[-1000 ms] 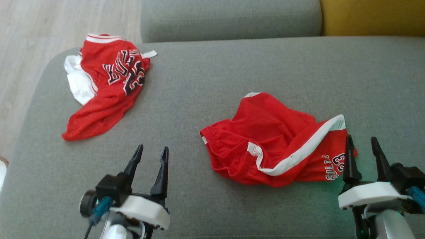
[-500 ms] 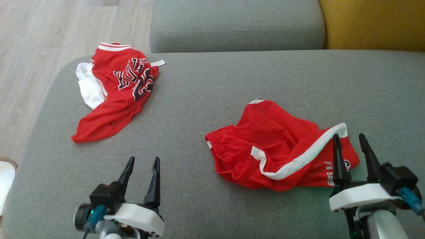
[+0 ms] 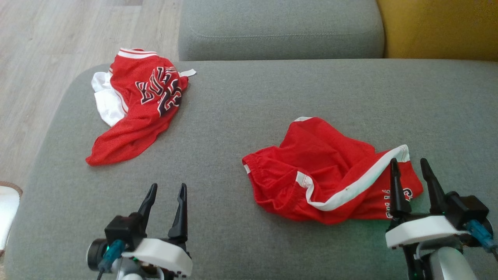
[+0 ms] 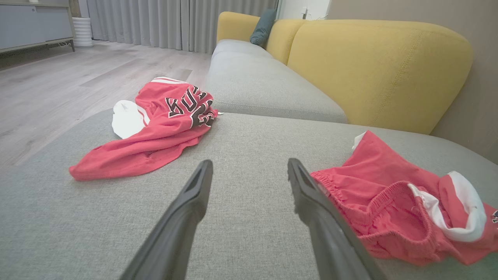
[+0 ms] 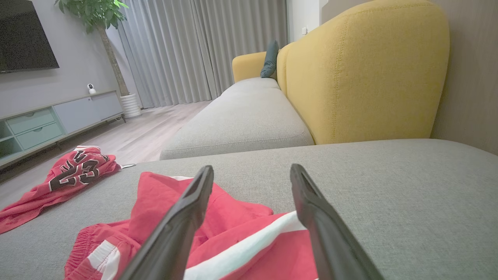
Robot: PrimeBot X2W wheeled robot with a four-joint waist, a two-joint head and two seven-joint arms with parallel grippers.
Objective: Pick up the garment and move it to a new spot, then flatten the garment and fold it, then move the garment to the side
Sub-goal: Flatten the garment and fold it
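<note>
Re the garment (image 3: 134,111): lies crumpled, unfolded, at far-left corner of grey seat cushion (image 3: 249,97). Red mesh, black-and-white lettering facing up, white sleeve bunched at left, striped trim at far edge, hem trailing nearward.

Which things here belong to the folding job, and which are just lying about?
Job:
red jersey T-shirt, crumpled at the far left
grey cushion beneath it

Lying about:
red shorts with white trim
yellow sofa back
teal pillow

Open left claw (image 3: 168,187) points forward; open right claw (image 3: 408,161) seemingly reaches slightly farther
</note>
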